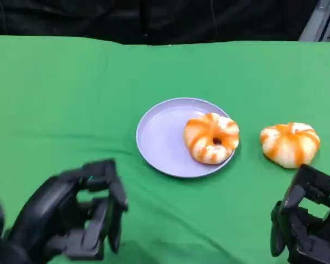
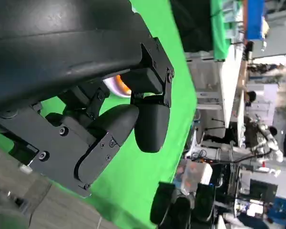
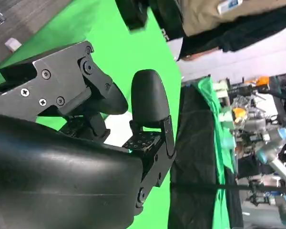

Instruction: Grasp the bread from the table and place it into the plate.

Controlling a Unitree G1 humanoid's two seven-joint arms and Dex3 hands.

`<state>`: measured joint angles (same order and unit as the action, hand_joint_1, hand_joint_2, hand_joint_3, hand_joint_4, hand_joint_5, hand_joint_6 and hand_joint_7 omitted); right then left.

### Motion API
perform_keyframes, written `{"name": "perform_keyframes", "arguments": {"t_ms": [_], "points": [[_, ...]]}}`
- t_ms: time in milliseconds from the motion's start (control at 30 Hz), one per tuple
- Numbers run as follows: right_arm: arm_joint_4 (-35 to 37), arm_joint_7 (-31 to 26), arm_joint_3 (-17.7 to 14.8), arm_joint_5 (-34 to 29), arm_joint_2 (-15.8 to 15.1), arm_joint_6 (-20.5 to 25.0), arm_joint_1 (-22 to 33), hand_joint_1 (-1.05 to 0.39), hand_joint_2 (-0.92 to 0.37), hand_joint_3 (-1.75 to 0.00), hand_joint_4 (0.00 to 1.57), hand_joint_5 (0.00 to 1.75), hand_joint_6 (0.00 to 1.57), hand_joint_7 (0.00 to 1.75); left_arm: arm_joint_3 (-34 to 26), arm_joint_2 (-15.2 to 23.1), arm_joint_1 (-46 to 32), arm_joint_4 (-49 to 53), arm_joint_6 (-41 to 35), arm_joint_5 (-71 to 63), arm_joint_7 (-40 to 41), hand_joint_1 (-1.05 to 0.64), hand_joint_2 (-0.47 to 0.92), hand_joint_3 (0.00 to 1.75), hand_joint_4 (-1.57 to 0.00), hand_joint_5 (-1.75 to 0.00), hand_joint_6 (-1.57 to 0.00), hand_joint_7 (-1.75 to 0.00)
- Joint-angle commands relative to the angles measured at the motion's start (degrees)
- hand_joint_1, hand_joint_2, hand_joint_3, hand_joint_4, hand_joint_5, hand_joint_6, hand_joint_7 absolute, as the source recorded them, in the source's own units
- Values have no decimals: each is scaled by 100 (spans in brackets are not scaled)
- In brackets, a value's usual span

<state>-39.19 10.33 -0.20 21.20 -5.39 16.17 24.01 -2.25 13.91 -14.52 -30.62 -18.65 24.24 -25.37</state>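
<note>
Green cloth: covers the table (image 1: 55,99); I place everything by its edges
Plate (image 1: 159,137): lilac, near the middle of the table, a little toward the near edge
Bun on plate (image 1: 211,137): one orange-striped ring already sits on the plate's right side, so I judge that part done
Loose bun (image 1: 290,143): second striped bread, flat on the cloth just right of the plate, apart from its rim, near the right edge
Shape: round, no long axis I can use; any approach angle looks equal to me
Right hand (image 1: 305,225): by the near edge, directly on the near side of the loose bun, close but not touching; fingers nearly closed, holding nothing
Left hand (image 1: 80,217): near-left part of the table, well apart from the bun, with the plate between them; fingers loosely curled, nothing in them
Nearer hand: the right, clearly
Key relation: bun lies straight ahead of the right fingers, toward the far edge
My call: reach forward with the right, then carry leftward to the plate's bare left side
</note>
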Motion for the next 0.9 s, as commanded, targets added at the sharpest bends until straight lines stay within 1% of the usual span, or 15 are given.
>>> {"name": "perform_keyframes", "arguments": {"t_ms": [33, 133, 233, 367, 567, 733, 900], "points": [[58, 11, -152, 49, -96, 29, -67, -3, -64, -118, 93, 175, 63, 175, -271, 71, -627, 68, 498, 121, -288, 7, 57, 141, -95, -175, -79, -171], [59, 17, -164, 48, -99, 42, -74, -3, -64, -117, 93, 175, 63, 175, -288, 65, -687, 115, 609, 129, -351, 7, 58, 140, -95, -175, -79, -171], [25, 67, -276, 56, -253, 171, -52, -5, -64, -117, 92, 175, 63, 175, -310, -56, -664, 451, 836, 201, -443, 6, 58, 138, -97, -175, -80, -174], [-56, 75, -370, 198, -290, 315, -47, -2, -64, -119, 92, 175, 63, 175, -215, -63, -621, 545, 944, 93, -408, 7, 60, 130, -95, -175, -78, -173], [-38, 145, -419, 243, -299, 285, -37, -2, -60, -126, 92, 175, 64, 175, -122, -88, -616, 582, 1124, -66, -389, 7, 61, 129, -95, -175, -77, -171], [75, 208, -463, 221, -319, 213, -97, -2, -60, -127, 92, 175, 63, 175, -71, -158, -508, 602, 1084, -118, -274, 8, 60, 129, -95, -175, -79, -171], [119, 241, -475, 220, -294, 179, -114, -1, -61, -127, 93, 175, 62, 175, -74, -140, -498, 542, 1011, -128, -173, 9, 59, 131, -96, -175, -80, -172]]}}
